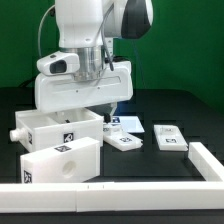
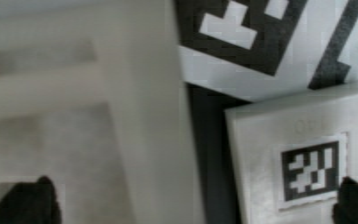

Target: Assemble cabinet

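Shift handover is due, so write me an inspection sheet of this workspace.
Surface: black tabletop, no spills seen.
Job's things: open white plastic box part; white plastic tagged block in front of it; flat white tagged panel lying apart, toward the exterior view's right.
Clutter: marker board; long low white rail along the front.
Grippers: two-finger gripper open, low over the parts, holding nothing.
Cables: what looks like a thin dark cable beside the arm.
Surroundings: green backdrop.
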`<state>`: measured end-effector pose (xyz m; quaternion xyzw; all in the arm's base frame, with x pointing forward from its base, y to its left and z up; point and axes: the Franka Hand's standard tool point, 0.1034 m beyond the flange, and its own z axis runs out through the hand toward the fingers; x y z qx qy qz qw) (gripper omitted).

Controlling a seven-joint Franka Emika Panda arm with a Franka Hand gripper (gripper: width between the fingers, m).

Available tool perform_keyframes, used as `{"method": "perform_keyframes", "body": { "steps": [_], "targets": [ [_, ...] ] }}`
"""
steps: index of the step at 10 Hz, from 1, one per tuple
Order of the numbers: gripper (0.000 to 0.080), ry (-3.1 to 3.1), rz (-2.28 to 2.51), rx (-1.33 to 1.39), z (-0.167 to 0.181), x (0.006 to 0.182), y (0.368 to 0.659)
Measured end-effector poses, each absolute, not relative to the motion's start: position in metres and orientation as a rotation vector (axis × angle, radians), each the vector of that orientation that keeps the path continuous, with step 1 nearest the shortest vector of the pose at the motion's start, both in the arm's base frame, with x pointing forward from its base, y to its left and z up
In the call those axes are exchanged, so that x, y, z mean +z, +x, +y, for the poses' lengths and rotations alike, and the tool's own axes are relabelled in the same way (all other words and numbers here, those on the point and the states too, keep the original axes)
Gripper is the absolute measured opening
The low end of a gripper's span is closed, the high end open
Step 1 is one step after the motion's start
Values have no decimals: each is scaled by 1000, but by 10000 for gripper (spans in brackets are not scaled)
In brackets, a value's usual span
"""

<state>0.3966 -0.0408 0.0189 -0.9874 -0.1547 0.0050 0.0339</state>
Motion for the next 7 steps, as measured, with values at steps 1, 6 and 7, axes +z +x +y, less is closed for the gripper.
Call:
{"method": "perform_keyframes", "body": {
  "steps": [1, 6, 7],
  "targets": [
    [517, -3037, -476, 16, -41, 19, 397],
    [86, -3040, -478, 6, -41, 20, 398],
    [87, -3040, -478, 5, -42, 20, 398]
  ]
}}
